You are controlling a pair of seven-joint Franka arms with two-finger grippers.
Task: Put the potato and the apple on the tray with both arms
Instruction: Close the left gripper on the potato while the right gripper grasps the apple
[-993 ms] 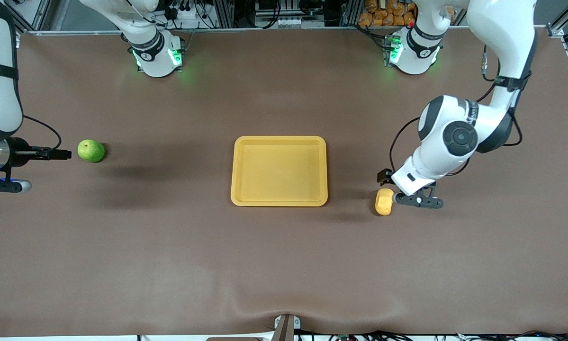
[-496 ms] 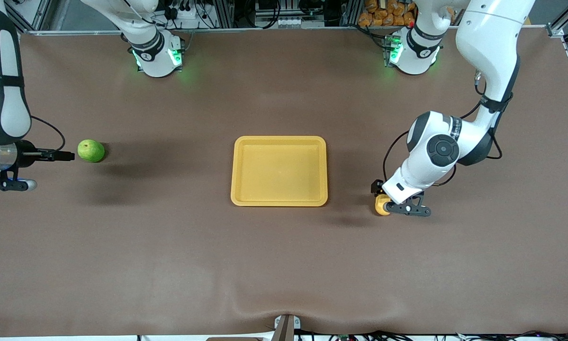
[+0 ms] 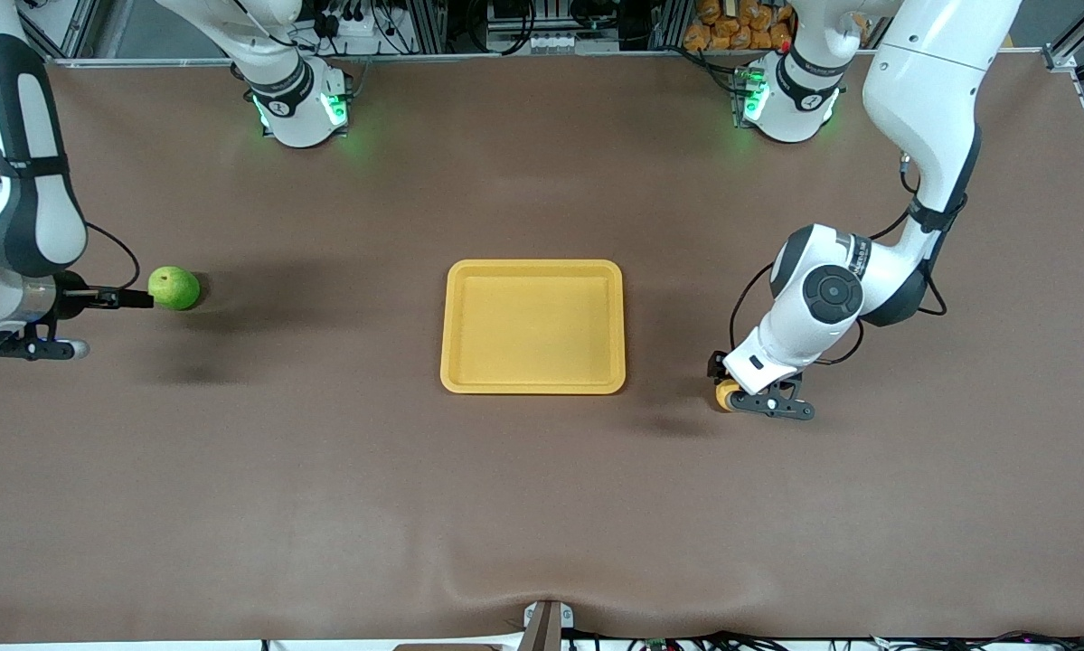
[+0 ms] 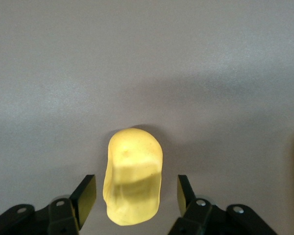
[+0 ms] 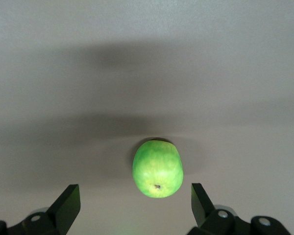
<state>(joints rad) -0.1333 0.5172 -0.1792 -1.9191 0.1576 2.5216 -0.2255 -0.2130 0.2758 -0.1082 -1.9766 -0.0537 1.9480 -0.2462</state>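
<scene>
With my left pincer spread wide astride the potato on the bench and my right pincer spread short of the apple, I fear either rolling away from the tray.

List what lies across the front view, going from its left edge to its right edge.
Right gripper, open → small round green apple → flat rectangular yellow plastic tray → oblong yellow-orange potato, with the left gripper open and down around it.
</scene>
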